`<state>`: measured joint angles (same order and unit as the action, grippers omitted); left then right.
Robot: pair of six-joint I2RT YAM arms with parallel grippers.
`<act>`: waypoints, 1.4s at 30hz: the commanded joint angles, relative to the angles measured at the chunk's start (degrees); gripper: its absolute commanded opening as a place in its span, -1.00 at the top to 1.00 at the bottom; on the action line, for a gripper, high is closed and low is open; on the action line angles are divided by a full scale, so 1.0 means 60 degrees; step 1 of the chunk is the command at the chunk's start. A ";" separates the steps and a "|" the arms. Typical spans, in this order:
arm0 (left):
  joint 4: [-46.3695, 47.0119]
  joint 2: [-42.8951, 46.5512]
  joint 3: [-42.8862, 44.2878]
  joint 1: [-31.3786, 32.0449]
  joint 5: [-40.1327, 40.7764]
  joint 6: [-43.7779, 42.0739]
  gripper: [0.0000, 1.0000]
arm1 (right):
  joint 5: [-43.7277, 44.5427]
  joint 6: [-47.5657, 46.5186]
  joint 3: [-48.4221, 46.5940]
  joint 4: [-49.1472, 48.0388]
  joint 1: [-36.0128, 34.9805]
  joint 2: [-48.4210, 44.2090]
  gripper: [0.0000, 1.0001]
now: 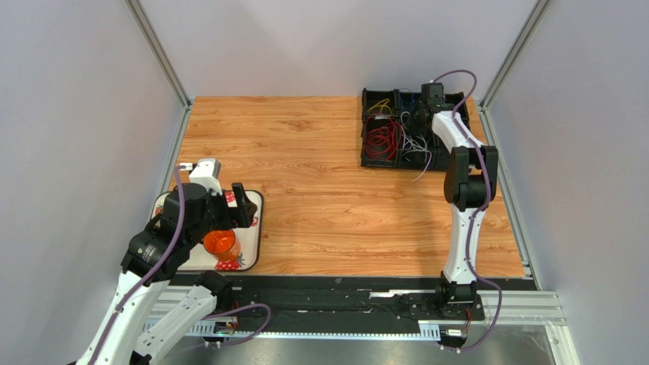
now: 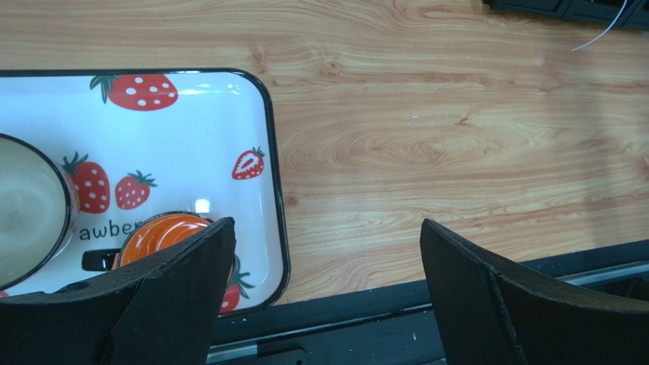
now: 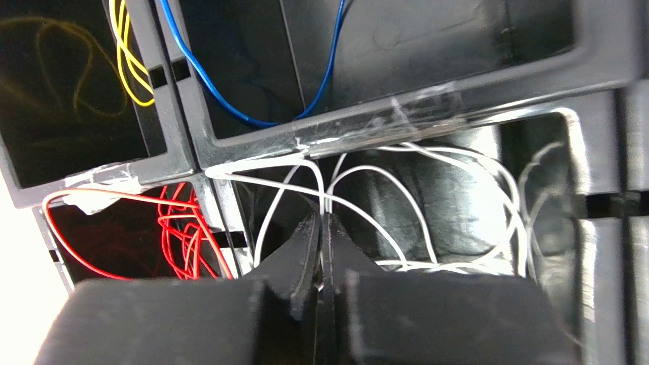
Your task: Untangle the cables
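The cables lie sorted in a black compartment tray at the far right: red cables, white cables, yellow cables and a blue cable. My right gripper reaches down into the white cables' compartment, its jaws pressed together on a white strand that runs up from between the tips. My left gripper hangs wide open with nothing in it, far from the cables, over the right edge of a strawberry tray.
The strawberry-print tray at the near left holds an orange cup and a bowl. One white strand trails out of the black tray onto the wood. A black rail runs along the near edge.
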<state>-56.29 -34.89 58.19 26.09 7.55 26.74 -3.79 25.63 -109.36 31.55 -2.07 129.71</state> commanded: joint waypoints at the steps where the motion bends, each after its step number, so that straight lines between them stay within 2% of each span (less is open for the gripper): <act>1: 0.0285 0.0059 -0.0002 -0.0070 -0.0116 -0.0062 -0.98 | 0.0922 -0.0447 -0.0655 0.0498 0.0007 -0.0699 0.68; 4: 0.0271 0.0103 -0.0016 -0.0070 -0.0116 -0.0062 -0.98 | 0.1247 -0.0565 -0.0640 0.0761 0.0007 -0.1167 0.49; 9: 0.0285 0.0147 -0.0016 -0.0070 -0.0131 -0.0062 -0.98 | 0.1743 -0.0741 -0.0495 0.1449 0.0007 -0.1827 0.42; 14: 0.0300 0.0205 -0.0016 -0.0070 -0.0174 -0.0062 -0.98 | 0.1979 -0.0711 0.0719 0.1436 0.0007 -0.2997 0.39; 17: 0.0329 0.0176 -0.0016 -0.0070 -0.0218 -0.0077 -0.98 | 0.2404 -0.0828 0.1058 0.1743 0.0007 -0.3307 0.23; 20: 0.0344 0.0147 -0.0017 -0.0070 -0.0248 -0.0092 -0.98 | 0.2653 -0.0785 0.1117 0.2664 0.0022 -0.3496 0.22; 23: 0.0359 0.0132 -0.0046 -0.0070 -0.0263 -0.0092 -0.98 | 0.2289 -0.0580 0.2169 0.2375 0.0022 -0.4184 0.24; 27: 0.0344 0.0044 -0.0046 -0.0070 -0.0263 -0.0092 -0.98 | 0.1017 -0.0376 0.4014 0.1161 0.0007 -0.5953 0.27; 31: 0.0344 -0.0014 -0.0046 -0.0070 -0.0277 -0.0092 -0.98 | 0.0311 -0.0097 0.5683 0.0719 -0.0022 -0.7229 0.28; 38: 0.0330 -0.0161 -0.0046 -0.0070 -0.0306 -0.0092 -0.98 | -0.0319 -0.0023 0.7793 0.0309 -0.0095 -0.9616 0.25; 42: 0.0359 -0.0205 -0.0075 -0.0070 -0.0336 -0.0077 -0.98 | -0.1415 0.0196 0.8630 0.0147 -0.0110 -1.0703 0.26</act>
<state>-55.88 -35.70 58.00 26.09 6.22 26.70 -5.13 25.04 -61.54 36.07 -2.24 71.20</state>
